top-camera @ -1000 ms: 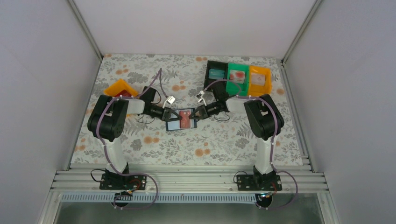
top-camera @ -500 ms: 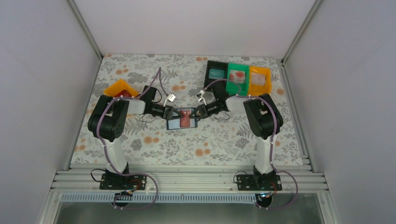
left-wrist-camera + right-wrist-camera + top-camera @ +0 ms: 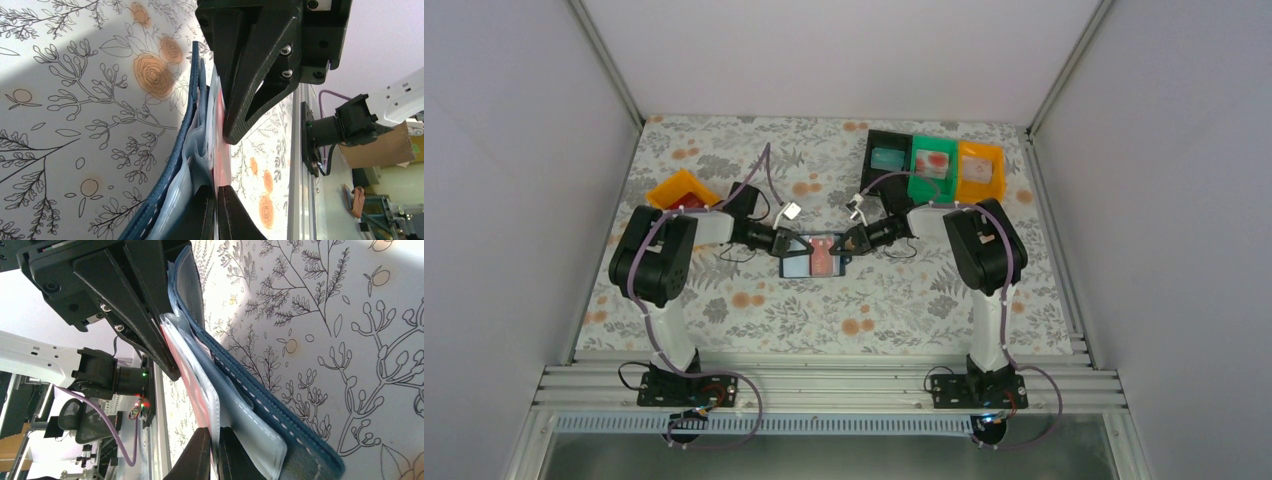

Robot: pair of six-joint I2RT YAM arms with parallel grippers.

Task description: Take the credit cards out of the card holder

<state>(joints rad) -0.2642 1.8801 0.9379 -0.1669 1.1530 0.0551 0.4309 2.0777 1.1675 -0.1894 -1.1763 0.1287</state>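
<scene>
Navy-blue stitched folding card holder (image 3: 796,267) is held open above the flower-printed tablecloth (image 3: 724,150) in the overhead view. The left pincer (image 3: 800,245) is at its left edge and the right pincer (image 3: 841,245) at its right. A red plastic card (image 3: 824,258) lies on the pale blue inside, directly between the 2 sets of tips. Well beyond the right pincer, 3 plastic bins stand touching in a row: a black bin (image 3: 886,138), a green bin (image 3: 921,182) and an orange bin (image 3: 981,150). A teal card (image 3: 886,158) lies in the black one. A 2nd orange bin (image 3: 674,188) sits well behind the left pincer.

Left wrist view: the left pincer (image 3: 216,194) is closed tight, and the red plastic card's (image 3: 220,155) edge runs in between its 2 tips. The card holder's (image 3: 182,135) navy cover and pale pocket layers lie just beside those tips, on the cloth side. The right pincer (image 3: 232,131) points in from the opposite end, close against the card.

Right wrist view: the right pincer (image 3: 215,436) is likewise closed, nipping a pale pocket layer of the card holder (image 3: 260,405). Whether the red plastic card (image 3: 192,390) is also in that nip cannot be told. The left pincer (image 3: 169,369) reaches in from the far end.
</scene>
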